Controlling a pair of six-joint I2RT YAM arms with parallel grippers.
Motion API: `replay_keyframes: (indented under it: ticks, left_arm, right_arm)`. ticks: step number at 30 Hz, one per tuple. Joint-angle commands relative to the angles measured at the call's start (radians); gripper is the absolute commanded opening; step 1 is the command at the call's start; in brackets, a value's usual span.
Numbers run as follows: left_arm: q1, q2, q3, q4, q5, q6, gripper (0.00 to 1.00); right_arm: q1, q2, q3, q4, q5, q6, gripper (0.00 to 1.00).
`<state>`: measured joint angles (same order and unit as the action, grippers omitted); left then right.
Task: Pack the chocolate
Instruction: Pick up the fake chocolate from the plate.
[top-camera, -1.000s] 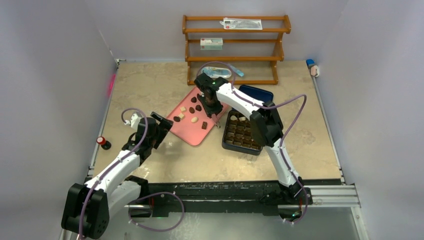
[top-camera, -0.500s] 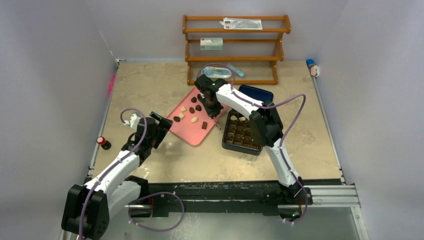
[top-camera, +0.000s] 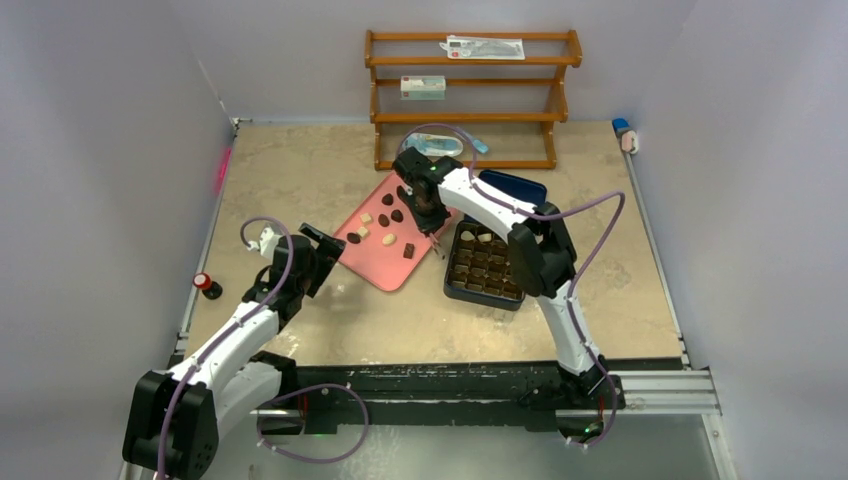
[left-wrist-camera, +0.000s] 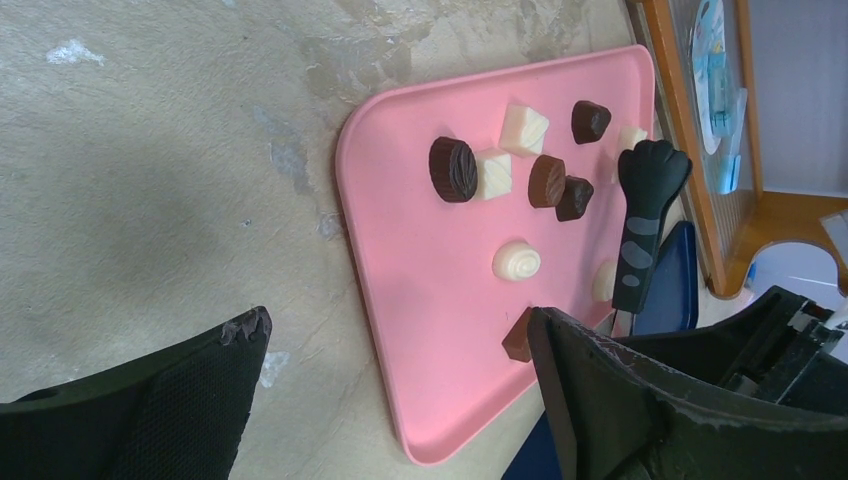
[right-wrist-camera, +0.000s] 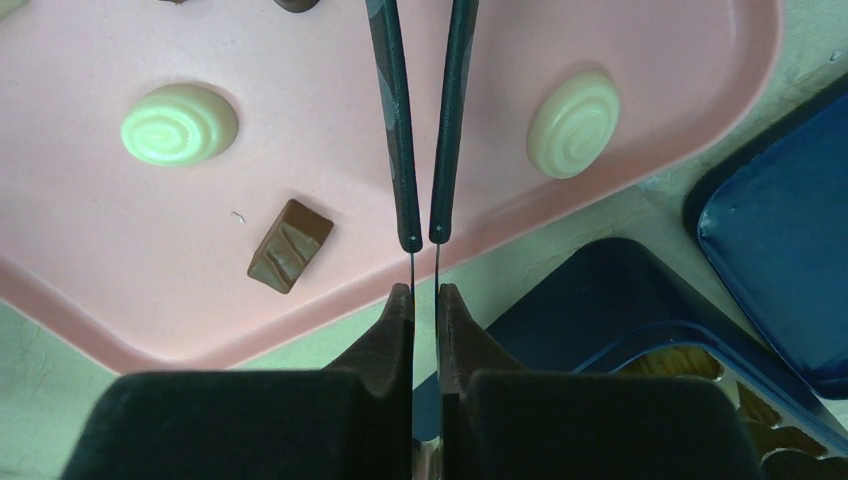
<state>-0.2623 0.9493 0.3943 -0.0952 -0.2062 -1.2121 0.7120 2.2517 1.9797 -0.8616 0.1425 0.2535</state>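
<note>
Several small dark and cream chocolates (top-camera: 384, 220) lie on the pink tray (top-camera: 385, 268); the left wrist view shows them too (left-wrist-camera: 523, 128). Two more pieces sit in the dark gridded box (top-camera: 484, 266) right of the tray. My right gripper (top-camera: 428, 212) (right-wrist-camera: 425, 290) hovers over the tray's far right part, shut on black cat-paw tongs (right-wrist-camera: 400, 150) (left-wrist-camera: 640, 230). The paw tips stand beside a dark piece (left-wrist-camera: 575, 196); I cannot tell if they hold anything. A brown bar (right-wrist-camera: 290, 258) and a cream swirl (right-wrist-camera: 573, 123) lie beside the tongs. My left gripper (top-camera: 320, 250) (left-wrist-camera: 395, 325) is open and empty at the tray's near left edge.
The box's blue lid (top-camera: 515, 186) lies behind the box. A wooden shelf (top-camera: 470, 118) stands at the back with small packets. A red-capped object (top-camera: 207, 284) sits at the table's left edge, and a small object (top-camera: 627, 137) at the back right corner.
The right arm's elbow has swung slightly right while the tongs stay over the tray's far part. The left arm has not moved.
</note>
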Motion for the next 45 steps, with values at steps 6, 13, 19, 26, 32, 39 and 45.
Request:
replay_keyframes:
  ticks: [6, 13, 19, 26, 32, 39, 45]
  left_arm:
    - [0.008, -0.018, 0.015, -0.002, 0.011, -0.007, 1.00]
    - [0.008, -0.020, 0.014, -0.003, 0.017, -0.010, 1.00]
    - [0.008, -0.024, -0.005, 0.008, 0.026, -0.020, 1.00]
    - [0.008, -0.025, -0.016, 0.025, 0.039, -0.023, 1.00]
    - [0.008, -0.025, -0.016, 0.032, 0.050, -0.017, 1.00]
    - [0.008, -0.025, -0.018, 0.038, 0.058, -0.014, 1.00]
    - [0.008, -0.033, -0.018, 0.032, 0.061, -0.012, 1.00]
  right_arm:
    - [-0.004, -0.101, -0.007, 0.002, 0.034, 0.005, 0.00]
    - [0.003, -0.194, -0.058, -0.018, 0.053, 0.003, 0.00]
    - [0.009, -0.350, -0.207, -0.022, 0.098, 0.043, 0.00]
    - [0.010, -0.588, -0.482, -0.003, 0.180, 0.133, 0.00]
    - [0.010, -0.768, -0.677, -0.037, 0.218, 0.210, 0.00]
    - [0.007, -0.890, -0.780, -0.082, 0.269, 0.255, 0.00]
    - [0.000, -0.920, -0.830, -0.113, 0.292, 0.299, 0.00]
